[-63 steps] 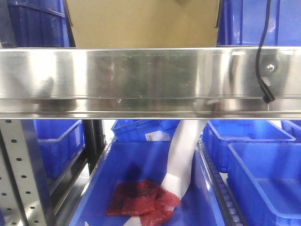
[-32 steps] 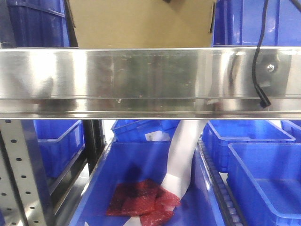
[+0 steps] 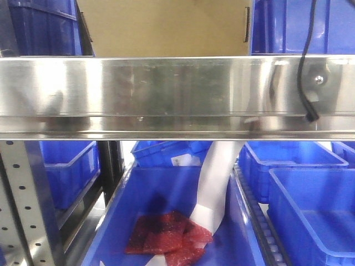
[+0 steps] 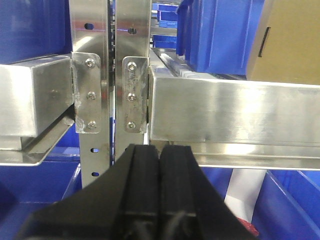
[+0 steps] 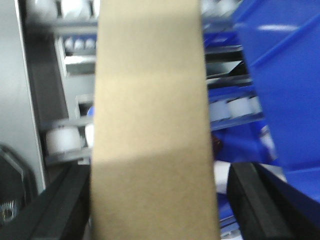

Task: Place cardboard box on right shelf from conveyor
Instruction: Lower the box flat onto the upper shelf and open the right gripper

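The tan cardboard box (image 3: 166, 27) stands on the right shelf behind its shiny steel front rail (image 3: 166, 94); its top is cut off by the frame. From the left wrist, the box (image 4: 295, 45) shows at the upper right above the rail (image 4: 235, 110). My left gripper (image 4: 160, 150) is shut on nothing, low in front of the shelf uprights. My right gripper (image 5: 157, 180) straddles the box (image 5: 150, 125): the left finger (image 5: 65, 200) lies against its side, and a gap separates it from the right finger (image 5: 255, 200). The conveyor is out of view.
Blue bins flank the box on the shelf (image 3: 294, 25) and fill the level below (image 3: 310, 210). One lower bin holds a red bag (image 3: 166, 233) and a white strip (image 3: 213, 183). A black cable (image 3: 305, 66) hangs over the rail. A perforated upright (image 3: 22, 205) stands at left.
The box's right edge has shifted a little to the left along the shelf. A dark part seen above the box half a second ago is gone from the front view.
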Tool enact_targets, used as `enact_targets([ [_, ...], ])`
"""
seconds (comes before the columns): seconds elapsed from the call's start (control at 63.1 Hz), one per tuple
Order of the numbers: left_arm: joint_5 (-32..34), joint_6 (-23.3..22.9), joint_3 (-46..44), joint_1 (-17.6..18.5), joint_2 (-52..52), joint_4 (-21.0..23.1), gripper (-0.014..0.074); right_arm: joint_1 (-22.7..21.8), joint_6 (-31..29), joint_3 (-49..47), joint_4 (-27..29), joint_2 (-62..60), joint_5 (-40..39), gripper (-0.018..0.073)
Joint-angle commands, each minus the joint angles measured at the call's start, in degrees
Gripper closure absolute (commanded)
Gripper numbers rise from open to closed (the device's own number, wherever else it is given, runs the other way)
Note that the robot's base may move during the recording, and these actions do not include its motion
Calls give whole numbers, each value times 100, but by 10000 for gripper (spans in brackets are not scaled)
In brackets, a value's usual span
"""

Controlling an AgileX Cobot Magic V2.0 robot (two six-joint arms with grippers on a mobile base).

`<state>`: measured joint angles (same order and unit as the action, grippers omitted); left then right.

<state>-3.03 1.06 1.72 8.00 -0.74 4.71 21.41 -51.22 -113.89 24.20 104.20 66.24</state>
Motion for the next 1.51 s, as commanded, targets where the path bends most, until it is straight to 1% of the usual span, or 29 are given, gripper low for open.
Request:
enact_targets([
  [0.0, 528, -40, -16, -6, -64, 50, 715, -8, 304, -182, 272, -457, -398, -64],
  [0.063, 528, -40, -16, -6, -64, 50, 715, -8, 519, -182, 287, -494, -439, -64],
  [0.238, 528, -40, -16, -6, -64, 50, 715, -21, 1382, -182, 306, -545, -826, -64],
  [0.476, 528, -40, -16, -6, -64, 50, 715, -164, 1829, -182, 306, -545, -1118, -64],
  [0.777, 528, -40, -16, -6, -64, 50, 715, -364, 2690, -182, 306, -616, -1274, -55],
  [0.84, 528, -40, -16, -6, -64, 50, 715, -418, 2850, -182, 306, -659, -1259, -21],
  [0.888, 528, -40, -16, -6, -64, 50, 715, -478, 2989, -182, 306, -708, -1217, 32],
  [1.062, 528, -40, -16, -6, -64, 50, 715, -732, 3467, -163, 269, -942, -886, 338],
  [1.157, 528, -40, -16, -6, -64, 50, 715, -877, 3708, 88, 13, -1154, -888, 498],
  [1.221, 528, -40, -16, -6, -64, 50, 715, -942, 3955, 416, -318, -1400, -1075, 481],
  [1.268, 528, -40, -16, -6, -64, 50, 715, -985, 4129, 701, -584, -1588, -1233, 487],
  [1.284, 528, -40, -16, -6, -64, 50, 715, -988, 4190, 910, -758, -1724, -1359, 487],
  [1.331, 528, -40, -16, -6, -64, 50, 715, -988, 4296, 1301, -991, -1977, -1577, 487],
  [1.379, 528, -40, -16, -6, -64, 50, 715, -988, 4342, 1651, -1122, -2197, -1764, 487],
  [1.49, 528, -40, -16, -6, -64, 50, 715, -988, 4394, 2654, -1140, -2806, -2238, 487],
])
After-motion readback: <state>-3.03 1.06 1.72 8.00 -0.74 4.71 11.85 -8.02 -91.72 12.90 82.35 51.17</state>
